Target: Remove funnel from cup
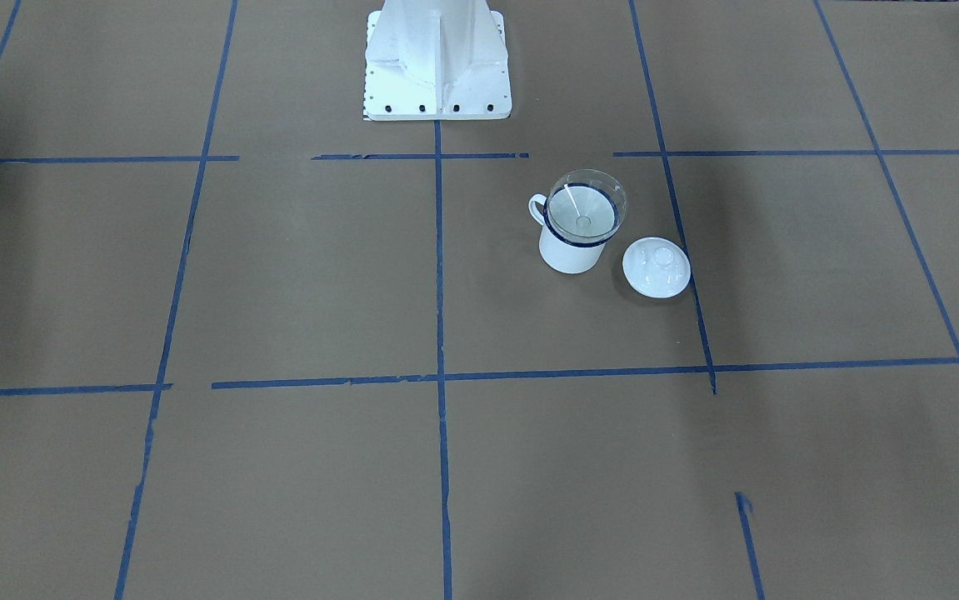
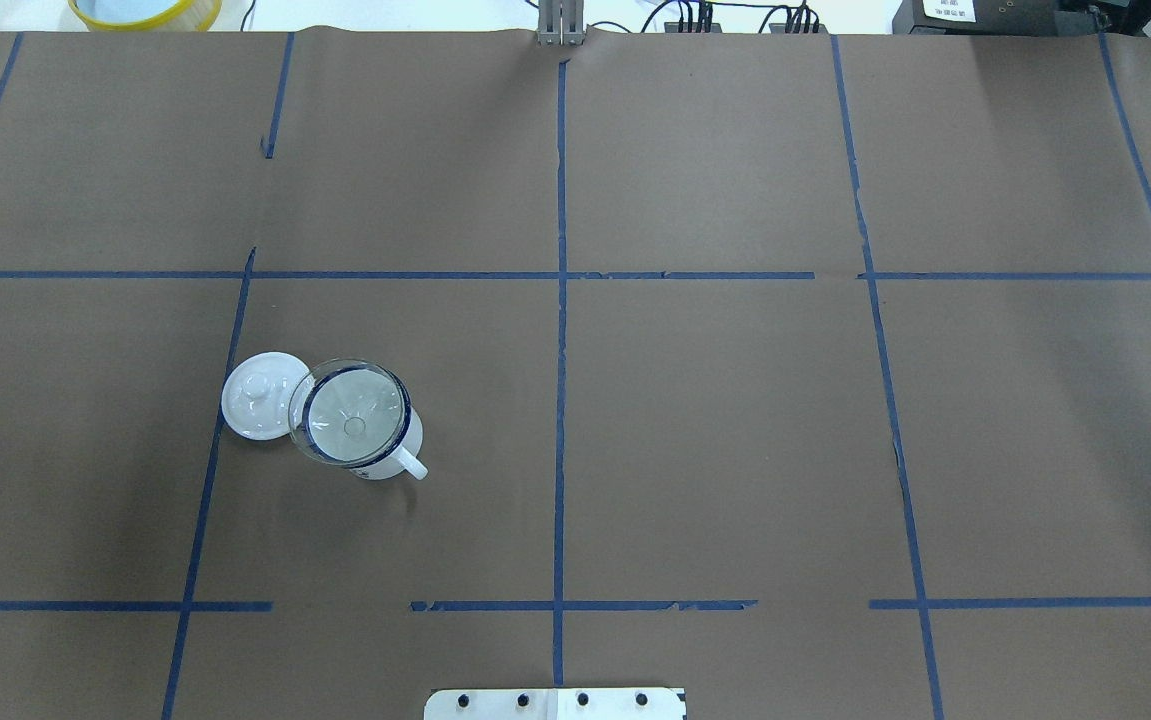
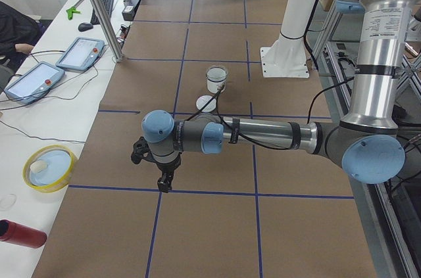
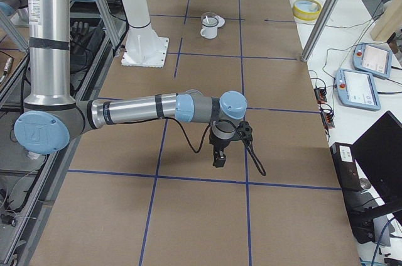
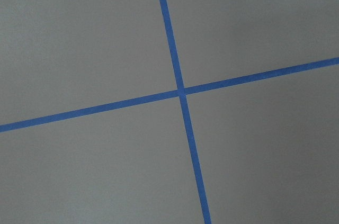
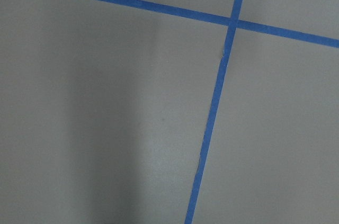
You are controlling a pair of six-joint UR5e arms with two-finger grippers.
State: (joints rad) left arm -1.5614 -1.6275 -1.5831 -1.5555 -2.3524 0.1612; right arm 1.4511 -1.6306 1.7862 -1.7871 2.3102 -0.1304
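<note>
The clear funnel [image 1: 586,208] sits in the mouth of the white mug, the cup [image 1: 566,254], with its spout pointing down inside. Both stand upright on the brown paper on my left side, and also show in the overhead view, funnel [image 2: 353,420] and cup [image 2: 413,436]. My left gripper [image 3: 162,183] hangs above the table far from the cup, seen only in the exterior left view; I cannot tell if it is open. My right gripper [image 4: 219,160] hangs over the other end of the table, seen only in the exterior right view; I cannot tell its state.
A white domed lid [image 1: 656,267] with a knob lies right beside the cup, on its outer side [image 2: 255,395]. My white base plate [image 1: 437,58] is behind the cup. A yellow bowl [image 3: 49,167] and teach pendants [image 3: 80,53] lie off the paper.
</note>
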